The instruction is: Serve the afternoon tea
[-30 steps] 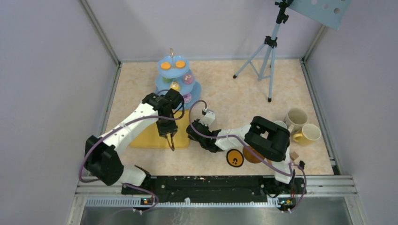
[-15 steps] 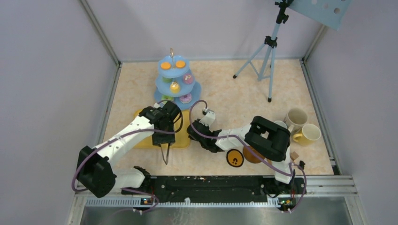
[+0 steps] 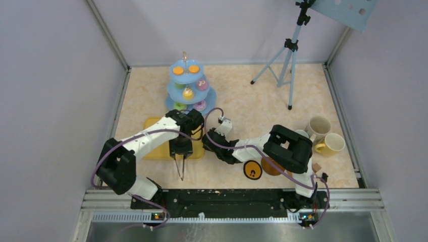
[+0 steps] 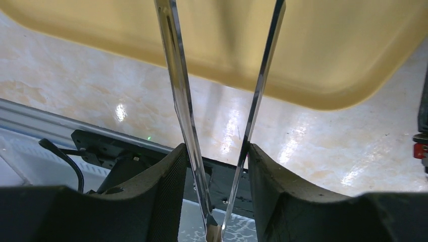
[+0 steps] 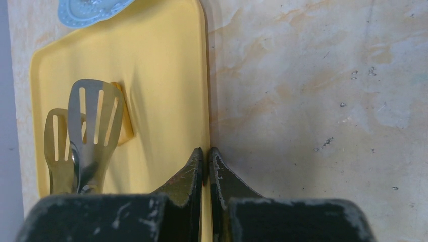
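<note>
pastries (image 3: pixel 178 70): on the blue stand (image 3: pixel 185 75) beyond the tray; small, light, probably slick, so i'd pinch each across its middle.
left gripper (image 4: pixel 217 151): clamped on the tongs (image 4: pixel 176 101).
right gripper (image 5: pixel 207 154): closed at the yellow tray (image 5: pixel 166 75) rim.
right wrist view: shows the slotted tong heads over the tray, which my left wrist view misses.
top view: mugs (image 3: pixel 319 126) well right.

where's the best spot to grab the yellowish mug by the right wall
Take the yellowish mug by its rim, coming straight down from above with one pincer finger inside. It stands upright, mouth up, and its handle points left in the top view, so the right-hand rim is probably freest.
</note>
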Tool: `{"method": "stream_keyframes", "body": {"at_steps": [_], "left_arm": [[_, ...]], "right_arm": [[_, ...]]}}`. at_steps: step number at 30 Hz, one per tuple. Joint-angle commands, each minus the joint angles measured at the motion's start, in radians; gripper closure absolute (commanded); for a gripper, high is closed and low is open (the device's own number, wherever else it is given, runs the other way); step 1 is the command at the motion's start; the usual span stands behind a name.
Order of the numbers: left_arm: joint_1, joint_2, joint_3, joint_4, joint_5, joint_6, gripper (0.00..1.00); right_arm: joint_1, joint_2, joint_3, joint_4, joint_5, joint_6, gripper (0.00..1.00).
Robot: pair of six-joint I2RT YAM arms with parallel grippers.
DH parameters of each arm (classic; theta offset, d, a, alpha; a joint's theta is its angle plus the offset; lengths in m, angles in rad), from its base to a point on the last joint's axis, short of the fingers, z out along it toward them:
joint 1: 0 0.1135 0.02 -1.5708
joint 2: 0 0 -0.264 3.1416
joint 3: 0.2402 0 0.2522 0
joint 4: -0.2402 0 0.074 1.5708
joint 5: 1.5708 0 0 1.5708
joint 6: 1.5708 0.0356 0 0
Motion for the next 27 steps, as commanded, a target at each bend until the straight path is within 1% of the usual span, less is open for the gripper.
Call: {"method": "stream_keyframes", "body": {"at_steps": [1, 8, 13, 21, 23, 26, 27], "left_arm": [[-0.061, 0.053, 0.086, -0.073, -0.036, -0.103, 0.48], [-0.078, 0.09, 0.07, -0.051, 0.0, -0.131, 0.49], [-0.079, 0.113, 0.069, -0.068, -0.022, -0.156, 0.55], [-0.081, 0.133, 0.074, -0.057, -0.057, -0.145, 0.63], [-0.081, 0.121, 0.082, -0.062, -0.072, -0.131, 0.66], [-0.081, 0.083, 0.104, -0.082, -0.107, -0.119, 0.69], [-0.081, 0.065, 0.112, -0.09, -0.119, -0.115, 0.7]], "right_arm": [[-0.025, -0.001, -0.023, -0.034, 0.015, -0.005, 1.0], [-0.025, -0.01, -0.034, -0.028, 0.013, -0.006, 1.0], [-0.026, -0.017, -0.039, -0.023, 0.016, -0.003, 1.0], [-0.026, -0.018, -0.04, -0.02, 0.01, -0.01, 1.0], [-0.026, -0.017, -0.041, -0.014, 0.008, -0.017, 0.94], [-0.025, -0.021, -0.046, 0.003, 0.001, -0.036, 0.8], [-0.025, -0.025, -0.049, 0.008, 0.0, -0.041, 0.77]]}}
